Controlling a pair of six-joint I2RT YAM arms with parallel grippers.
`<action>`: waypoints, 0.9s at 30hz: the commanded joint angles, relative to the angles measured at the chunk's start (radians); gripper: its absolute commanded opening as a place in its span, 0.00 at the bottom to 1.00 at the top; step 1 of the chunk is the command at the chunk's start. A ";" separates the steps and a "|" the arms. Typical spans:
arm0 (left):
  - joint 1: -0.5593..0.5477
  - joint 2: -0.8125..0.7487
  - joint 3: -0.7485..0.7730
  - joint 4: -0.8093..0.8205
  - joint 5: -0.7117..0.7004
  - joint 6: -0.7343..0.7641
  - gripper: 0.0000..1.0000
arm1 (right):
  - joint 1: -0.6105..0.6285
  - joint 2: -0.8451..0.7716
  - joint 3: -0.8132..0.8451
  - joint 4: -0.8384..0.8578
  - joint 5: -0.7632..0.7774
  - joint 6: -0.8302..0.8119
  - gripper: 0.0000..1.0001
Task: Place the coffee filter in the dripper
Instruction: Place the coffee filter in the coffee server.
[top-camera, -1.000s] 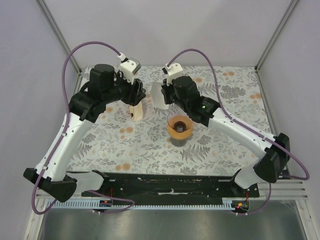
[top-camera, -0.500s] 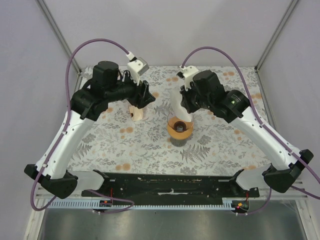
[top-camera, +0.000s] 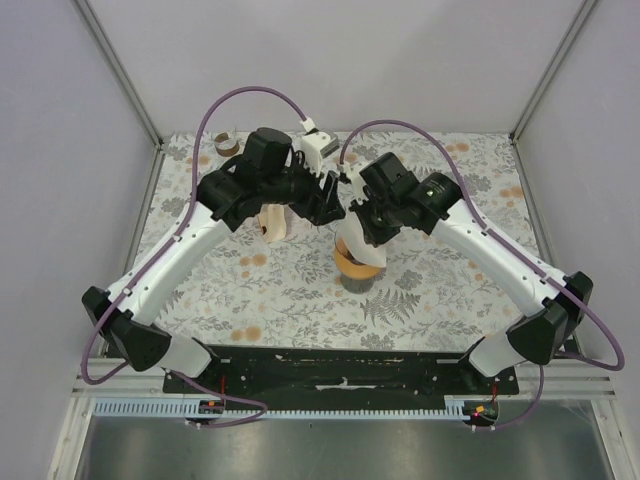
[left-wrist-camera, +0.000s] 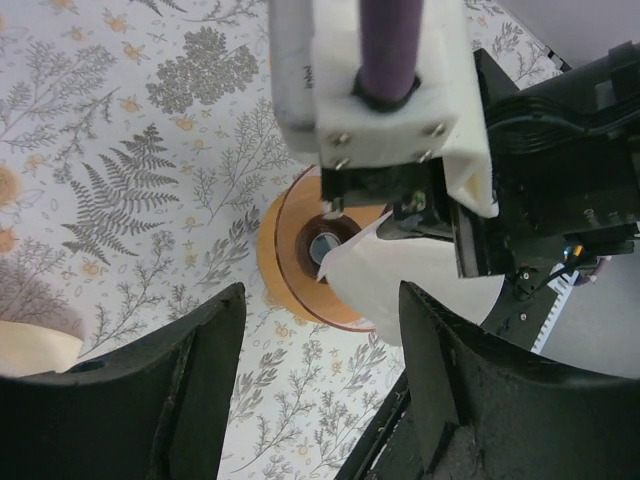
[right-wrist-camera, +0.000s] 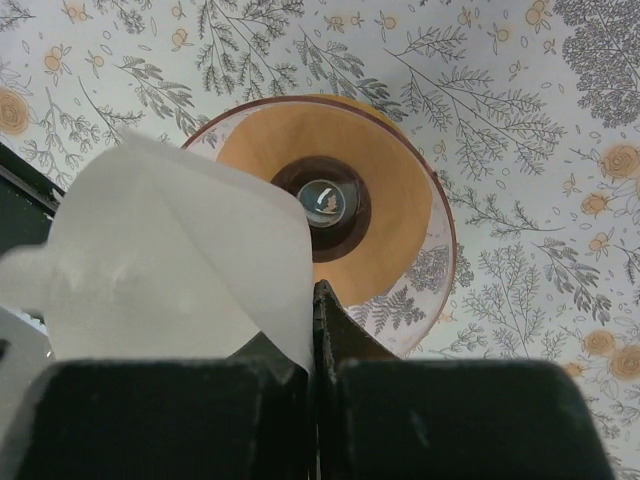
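Blocked over the dripper's (right-wrist-camera: 380, 200) far-left side by the left gripper (top-camera: 332, 205) and the right gripper (right-wrist-camera: 314, 305) pinching the coffee filter (right-wrist-camera: 180, 250). Open near and right of it.

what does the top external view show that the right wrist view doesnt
Only top external: both arms whole, the left gripper open close beside the dripper, a beige object on the table to the dripper's left, and a small brown ring at the far left corner.
Only right wrist: the hole at the dripper's bottom, and the right gripper with its jaws shut on the edge of the coffee filter.
Both: the orange dripper and the white coffee filter held over it, not yet seated.
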 joint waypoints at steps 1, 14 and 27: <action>-0.023 0.031 -0.017 0.055 -0.006 -0.074 0.69 | -0.002 0.017 0.004 -0.012 -0.020 -0.011 0.00; -0.073 0.056 -0.103 0.055 -0.121 -0.034 0.25 | -0.019 0.004 -0.016 0.032 -0.043 -0.026 0.18; -0.075 0.065 -0.114 0.056 -0.090 -0.035 0.02 | -0.040 -0.068 -0.019 0.072 -0.041 -0.063 0.54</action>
